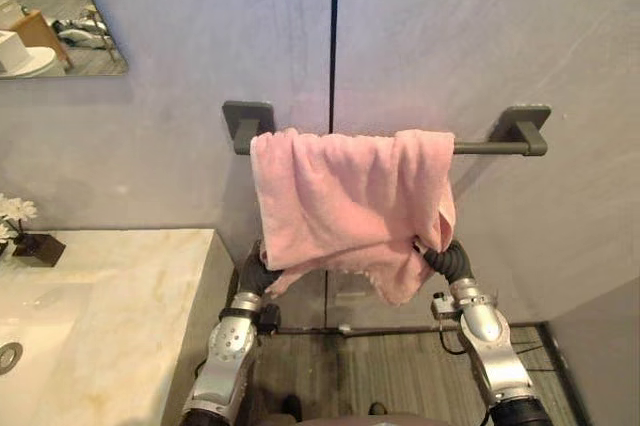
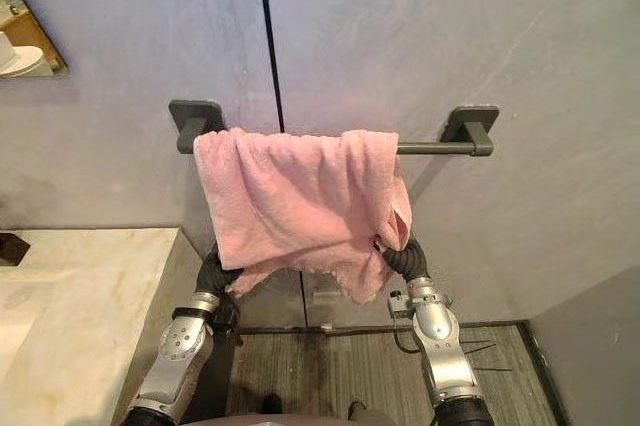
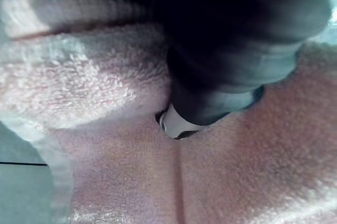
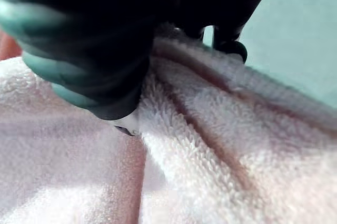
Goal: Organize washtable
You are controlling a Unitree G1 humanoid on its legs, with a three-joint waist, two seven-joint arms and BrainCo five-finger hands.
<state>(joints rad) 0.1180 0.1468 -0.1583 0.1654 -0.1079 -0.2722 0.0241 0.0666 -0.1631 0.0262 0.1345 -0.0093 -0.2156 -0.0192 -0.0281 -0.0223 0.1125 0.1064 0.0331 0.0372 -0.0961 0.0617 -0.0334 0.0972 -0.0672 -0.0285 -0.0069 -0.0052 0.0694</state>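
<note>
1. Towel (image 1: 345,201), pink and fluffy, is seen draped unevenly over the dark bar (image 1: 490,147) on the grey wall, bunched toward the bar's left end.
2. The left hand (image 1: 258,268) and right hand (image 1: 448,258) are seen at its lower edge, one under each corner. Their fingers are buried in the cloth, and it is gripped by both hands.
3. The cloth is judged light, soft and limp. Sagging is expected wherever it is unsupported, and sliding off the smooth bar under a one-sided pull.
4. Hold is best taken at the lower corners or hem, with an even pull.
</note>
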